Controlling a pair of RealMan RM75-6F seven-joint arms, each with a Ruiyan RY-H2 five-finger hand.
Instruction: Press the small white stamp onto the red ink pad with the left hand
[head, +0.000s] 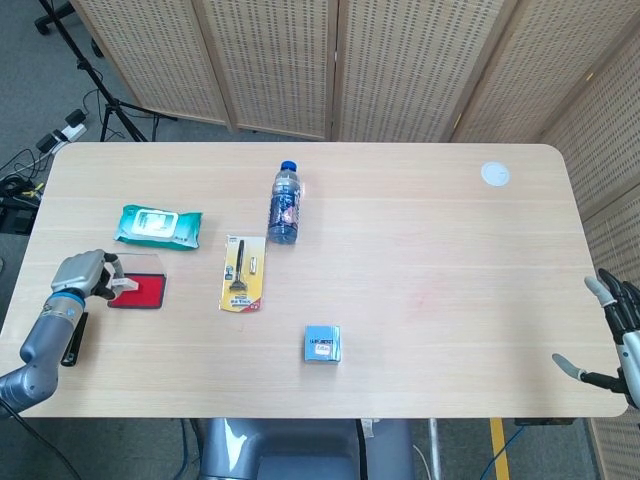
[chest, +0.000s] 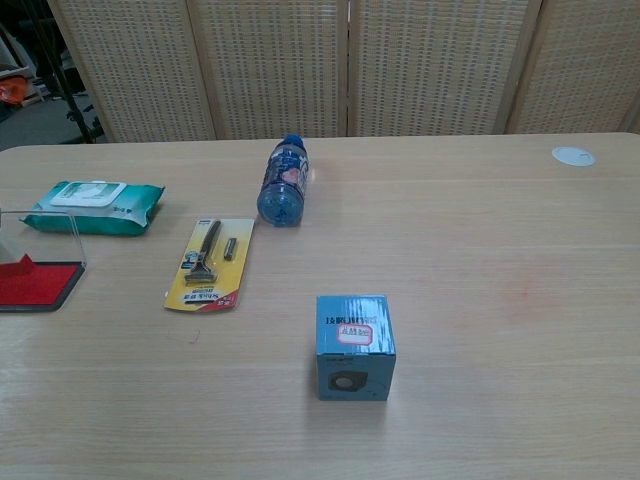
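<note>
The red ink pad (head: 143, 291) lies near the table's left edge, its clear lid (head: 146, 262) standing open behind it. My left hand (head: 84, 272) is at the pad's left end and holds the small white stamp (head: 122, 286) over that end. The stamp is clear of the ink. In the chest view only the ink pad (chest: 36, 283), its lid (chest: 48, 232) and the stamp's red end show at the left edge; the hand is out of that frame. My right hand (head: 614, 334) hangs open off the table's right front corner, holding nothing.
A green wipes pack (head: 158, 224) lies behind the pad. A yellow razor card (head: 243, 273) and a blue water bottle (head: 284, 205) lie to its right. A small blue box (head: 322, 343) stands near the front, and a white disc (head: 494, 174) lies at the far right.
</note>
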